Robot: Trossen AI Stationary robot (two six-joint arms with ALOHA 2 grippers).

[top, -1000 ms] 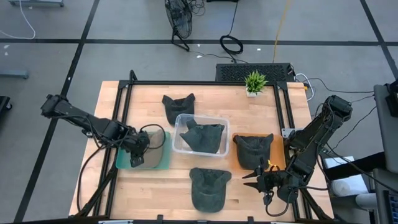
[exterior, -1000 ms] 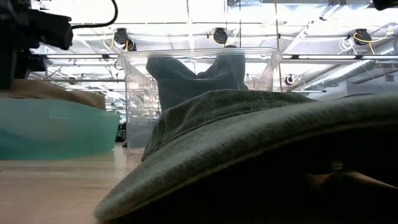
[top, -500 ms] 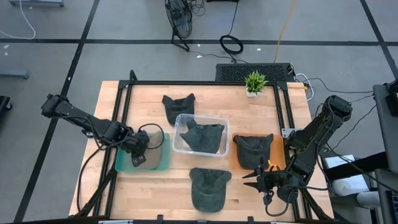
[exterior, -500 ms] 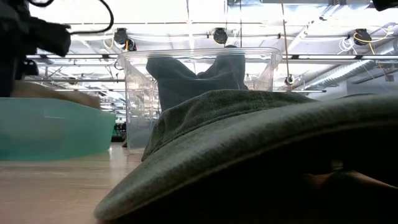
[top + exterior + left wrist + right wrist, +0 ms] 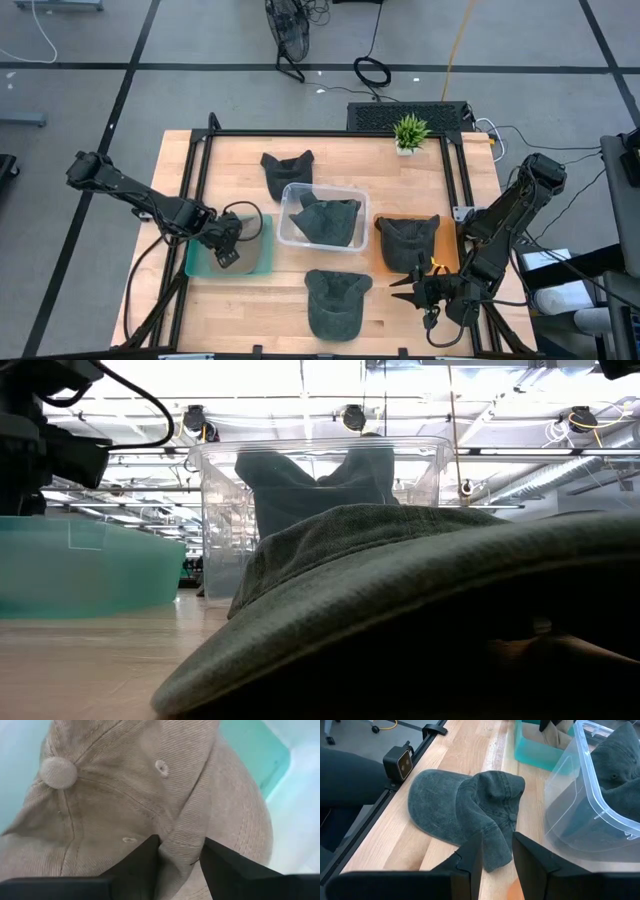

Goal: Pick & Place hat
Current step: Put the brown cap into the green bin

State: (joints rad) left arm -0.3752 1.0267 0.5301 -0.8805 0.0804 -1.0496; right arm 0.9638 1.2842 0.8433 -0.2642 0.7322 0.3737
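Observation:
A tan corduroy hat (image 5: 125, 785) sits low inside the teal bin (image 5: 262, 268) at the table's left. My left gripper (image 5: 179, 842) reaches down into that bin and is part open around a fold of the hat's crown. In the low view the bin wall (image 5: 90, 565) hides the hat, and the left gripper (image 5: 40, 450) shows above the rim. My right gripper (image 5: 415, 290) hovers open near the front right, holding nothing. A dark green hat (image 5: 455, 810) lies flat on the table ahead of it. My left gripper has a raised fold of the tan hat's crown (image 5: 180, 827) between its two fingers, a short way from the top button (image 5: 58, 772). The fingers come from above, pointing down. The hat lies spread below them inside the teal bin; whether it rests on the floor I cannot tell.
A clear plastic bin (image 5: 320, 215) in the middle of the table holds a dark hat. Another dark hat (image 5: 287, 172) lies behind it, and one (image 5: 407, 240) lies on an orange mat at the right. A small potted plant (image 5: 409, 131) stands at the far edge.
My left gripper has gone down into the teal bin with the tan hat and has rolled a little about its own axis. The hat, which stood above the bin's rim, has sunk below it.

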